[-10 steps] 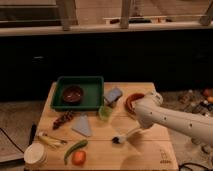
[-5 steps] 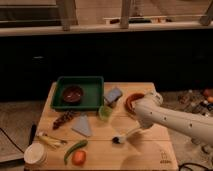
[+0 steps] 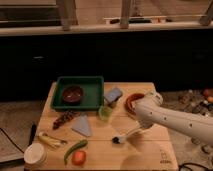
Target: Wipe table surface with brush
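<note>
The table surface (image 3: 145,150) is lying mostly bare on its right half, giving room for sweeping, while the clutter is sitting to the left and back. The white arm (image 3: 170,120) is reaching in from the right and angling downward so the tool meets the wood. The green tray (image 3: 80,80) is holding a dark bowl (image 3: 73,93) out of the way. The gripper (image 3: 134,131) is clamping shut on the brush (image 3: 124,136), whose dark head is pressing down near the table's middle front, holding still.

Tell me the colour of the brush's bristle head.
Dark, nearly black, on the brush held by the gripper; camera view.
</note>
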